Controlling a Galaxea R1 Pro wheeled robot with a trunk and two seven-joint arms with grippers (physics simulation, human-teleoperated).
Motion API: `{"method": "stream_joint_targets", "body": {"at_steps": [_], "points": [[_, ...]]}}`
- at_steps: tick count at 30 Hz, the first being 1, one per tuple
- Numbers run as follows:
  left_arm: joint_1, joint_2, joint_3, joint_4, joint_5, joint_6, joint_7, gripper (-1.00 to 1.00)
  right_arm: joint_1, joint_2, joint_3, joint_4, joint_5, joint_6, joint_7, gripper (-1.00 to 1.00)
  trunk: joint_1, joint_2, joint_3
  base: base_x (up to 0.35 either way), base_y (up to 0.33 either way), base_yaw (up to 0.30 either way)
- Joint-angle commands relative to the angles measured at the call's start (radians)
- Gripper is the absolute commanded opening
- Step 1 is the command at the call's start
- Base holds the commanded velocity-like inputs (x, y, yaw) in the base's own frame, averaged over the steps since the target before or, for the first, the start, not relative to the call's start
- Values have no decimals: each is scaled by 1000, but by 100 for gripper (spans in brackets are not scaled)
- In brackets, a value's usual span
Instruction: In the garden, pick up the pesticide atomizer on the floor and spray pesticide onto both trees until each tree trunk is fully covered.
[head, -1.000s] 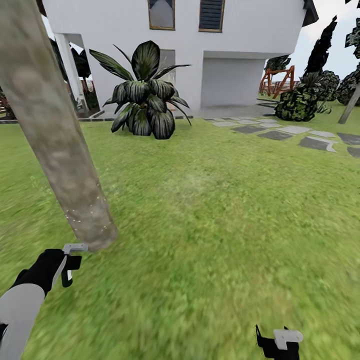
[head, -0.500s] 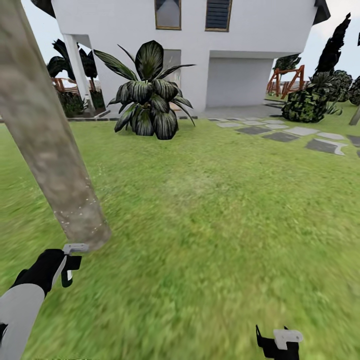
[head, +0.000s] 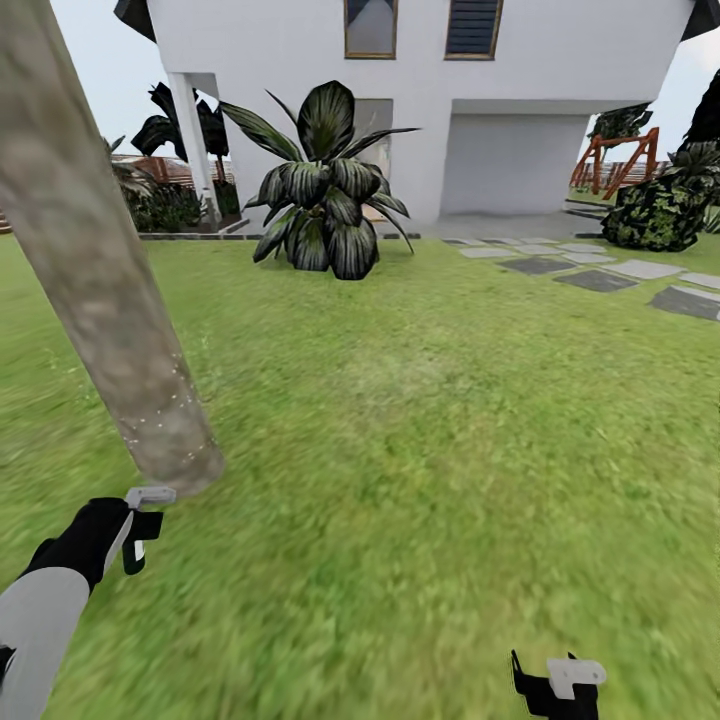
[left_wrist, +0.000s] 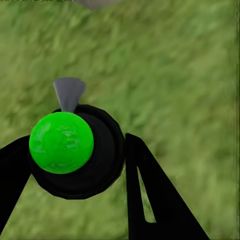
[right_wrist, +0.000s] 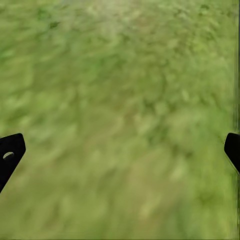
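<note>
View swung left, left hand (left_wrist: 75, 160) clamped on atomizer (left_wrist: 75, 150), right hand (right_wrist: 120, 150) apart, lawn (head: 450, 420).

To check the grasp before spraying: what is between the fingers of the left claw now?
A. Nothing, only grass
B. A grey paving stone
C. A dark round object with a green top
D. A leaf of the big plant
C: in the left wrist view the left claw is closed around the dark round object with a green top.
</note>
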Motion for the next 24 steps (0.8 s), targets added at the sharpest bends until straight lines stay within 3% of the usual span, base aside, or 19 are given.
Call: {"method": "stream_joint_targets", "body": {"at_steps": [1, 11, 24], "points": [[-1, -1, 6, -2, -11, 5, -9, -100, -1, 0, -5, 1, 11, -2, -5, 100, 0, 0, -1, 96, -268, 2], [-1, 0, 6, 0, -11, 5, -9, -100, -1, 0, -5, 1, 11, -2, -5, 100, 0, 0, -1, 94, -268, 14], [-1, 5, 9, 1, -15, 5, -9, -100, -1, 1, -5, 1, 11, -2, -5, 100, 0, 0, -1, 141, -253, 261]]}}
